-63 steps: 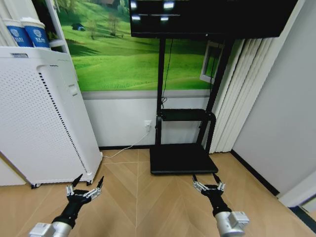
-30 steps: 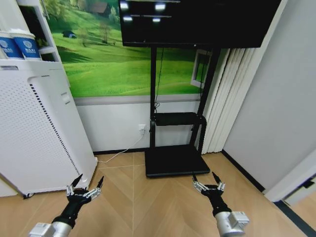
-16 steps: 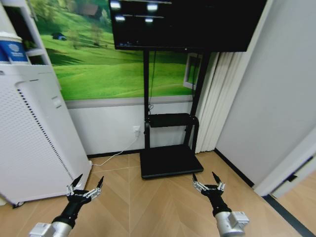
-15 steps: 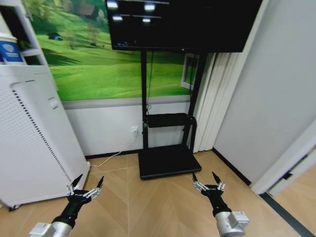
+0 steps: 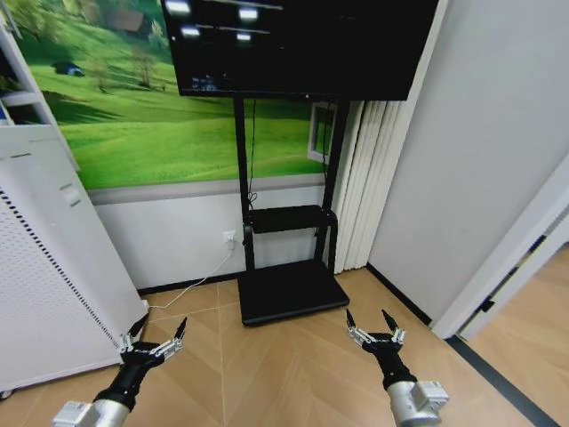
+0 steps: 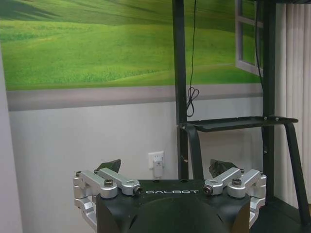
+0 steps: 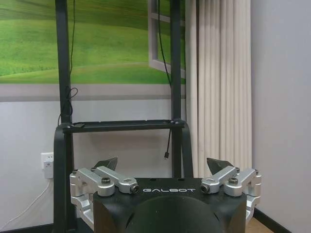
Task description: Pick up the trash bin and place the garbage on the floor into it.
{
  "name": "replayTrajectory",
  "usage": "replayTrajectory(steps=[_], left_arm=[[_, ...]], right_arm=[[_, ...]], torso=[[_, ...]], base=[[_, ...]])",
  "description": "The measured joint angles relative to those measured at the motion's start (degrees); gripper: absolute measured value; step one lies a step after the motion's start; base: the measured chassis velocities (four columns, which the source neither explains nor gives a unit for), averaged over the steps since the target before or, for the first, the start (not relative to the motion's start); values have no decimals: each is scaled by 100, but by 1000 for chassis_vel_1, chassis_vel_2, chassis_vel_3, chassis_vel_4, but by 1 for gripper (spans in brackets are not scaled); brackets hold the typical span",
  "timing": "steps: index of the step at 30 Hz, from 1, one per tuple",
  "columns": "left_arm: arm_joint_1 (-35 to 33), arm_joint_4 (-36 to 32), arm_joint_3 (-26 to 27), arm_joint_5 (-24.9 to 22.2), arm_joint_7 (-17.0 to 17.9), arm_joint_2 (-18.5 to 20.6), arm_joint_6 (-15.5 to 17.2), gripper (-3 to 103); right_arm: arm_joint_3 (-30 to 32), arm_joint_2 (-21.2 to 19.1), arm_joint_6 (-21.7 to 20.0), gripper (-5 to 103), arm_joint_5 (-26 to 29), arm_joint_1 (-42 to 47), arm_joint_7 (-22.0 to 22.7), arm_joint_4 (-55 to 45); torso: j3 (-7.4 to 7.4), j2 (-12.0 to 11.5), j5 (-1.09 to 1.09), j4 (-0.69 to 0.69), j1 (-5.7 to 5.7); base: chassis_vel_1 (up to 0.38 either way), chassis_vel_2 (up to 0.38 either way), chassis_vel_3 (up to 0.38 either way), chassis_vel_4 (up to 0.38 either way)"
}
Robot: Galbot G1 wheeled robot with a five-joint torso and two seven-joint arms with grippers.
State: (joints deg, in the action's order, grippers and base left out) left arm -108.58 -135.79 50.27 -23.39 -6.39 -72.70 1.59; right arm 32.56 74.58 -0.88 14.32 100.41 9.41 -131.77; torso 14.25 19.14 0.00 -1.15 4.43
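Observation:
The trash bin and the garbage are out of view. The floor (image 5: 293,365) is light tan herringbone parquet, bare where I look. My left gripper (image 5: 156,330) hangs low at the left, open and holding nothing; in the left wrist view its fingers (image 6: 108,166) are spread wide. My right gripper (image 5: 374,322) hangs low at the right, also open and holding nothing, its fingers (image 7: 106,163) spread in the right wrist view.
A white perforated appliance (image 5: 44,294) stands at the left. A black TV stand (image 5: 286,289) with a flat base and a screen (image 5: 293,44) is straight ahead against the green landscape wall. White vertical blinds (image 5: 360,196) and a grey wall are right. A doorway opens far right.
The whole head view has shifted: the camera has turned to the right, so the appliance slid leftward and the right wall and doorway came in. Both grippers hold the same open pose.

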Motion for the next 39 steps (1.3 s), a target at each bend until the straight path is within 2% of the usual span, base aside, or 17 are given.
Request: replayTrajectory(steps=[39], left_arm=[[0, 0, 0, 0, 0, 0, 0, 100]], right_arm=[[-1, 0, 0, 100, 0, 0, 0, 0]], torso=[[595, 923, 0, 1, 330]], base=[[60, 60, 59, 62]])
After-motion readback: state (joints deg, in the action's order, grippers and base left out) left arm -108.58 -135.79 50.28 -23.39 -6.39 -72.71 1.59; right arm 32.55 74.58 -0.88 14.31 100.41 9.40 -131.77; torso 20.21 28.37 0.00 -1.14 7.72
